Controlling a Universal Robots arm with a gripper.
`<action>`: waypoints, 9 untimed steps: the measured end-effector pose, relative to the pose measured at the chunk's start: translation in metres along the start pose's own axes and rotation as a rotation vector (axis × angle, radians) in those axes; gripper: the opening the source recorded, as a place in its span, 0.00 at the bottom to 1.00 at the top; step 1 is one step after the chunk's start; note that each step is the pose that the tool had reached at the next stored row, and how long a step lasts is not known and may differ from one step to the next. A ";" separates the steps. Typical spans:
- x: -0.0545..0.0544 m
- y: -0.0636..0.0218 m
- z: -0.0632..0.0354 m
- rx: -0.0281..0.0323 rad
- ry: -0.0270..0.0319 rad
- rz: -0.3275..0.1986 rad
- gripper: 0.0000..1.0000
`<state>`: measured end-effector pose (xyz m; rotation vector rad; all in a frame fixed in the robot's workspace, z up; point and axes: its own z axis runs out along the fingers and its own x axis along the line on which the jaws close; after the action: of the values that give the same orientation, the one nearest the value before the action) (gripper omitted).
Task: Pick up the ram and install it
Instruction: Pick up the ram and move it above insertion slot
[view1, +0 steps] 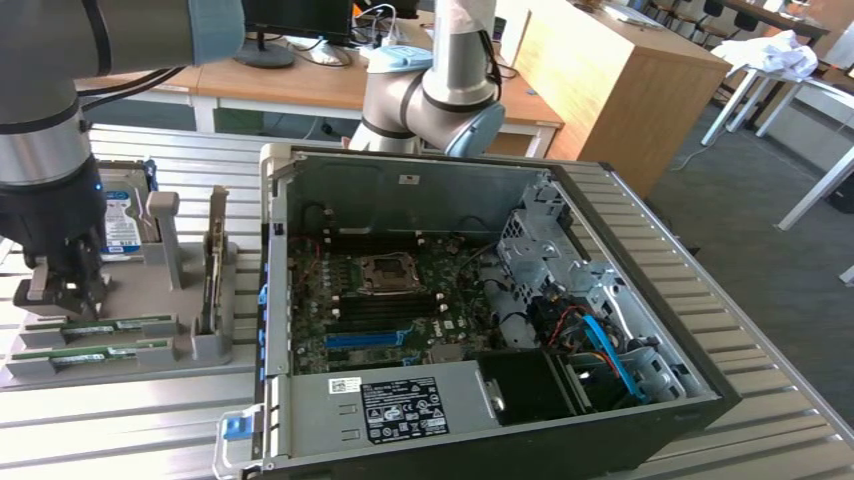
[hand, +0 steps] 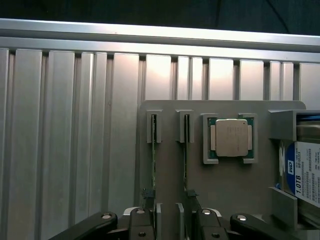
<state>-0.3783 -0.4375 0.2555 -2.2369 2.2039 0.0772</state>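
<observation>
Arm is down over the grey holder tray (view1: 134, 372), which sits on the slatted table just beside the open computer case (view1: 400, 180), on the exterior view's left of it. Two green sticks stand on edge in the tray's slots, side by side: the ram (view1: 104, 325) and a second ram stick (view1: 94, 353). Both are seated in the tray, neither lifted. Gripper (hand: 169, 212) hangs low at one end of those slots. Jaws are part open with nothing between them, one finger close by each stick's end. Cannot tell which stick it is lined up on, nor whether a pad is touching either. Also on the tray are the square processor (hand: 232, 137) in its own pocket just beside the sticks and, past that, the hard drive (hand: 306, 175) in its bracket. Motherboard (view1: 387, 310) lies exposed inside the case, well apart from the gripper. Progress, as a judgement: early. The approach to the tray looks made, but there is no grasp yet. Pick-up, carry across to the case and seating on the board are all left to do.
</observation>
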 end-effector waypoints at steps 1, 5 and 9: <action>0.001 0.0000 0.0000 0.0000 0.0000 0.000 0.37; 0.005 0.0001 -0.0002 0.0000 0.0000 0.000 0.37; 0.006 0.0001 -0.0002 0.0000 0.0000 0.000 0.37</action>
<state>-0.3783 -0.4434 0.2555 -2.2368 2.2039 0.0772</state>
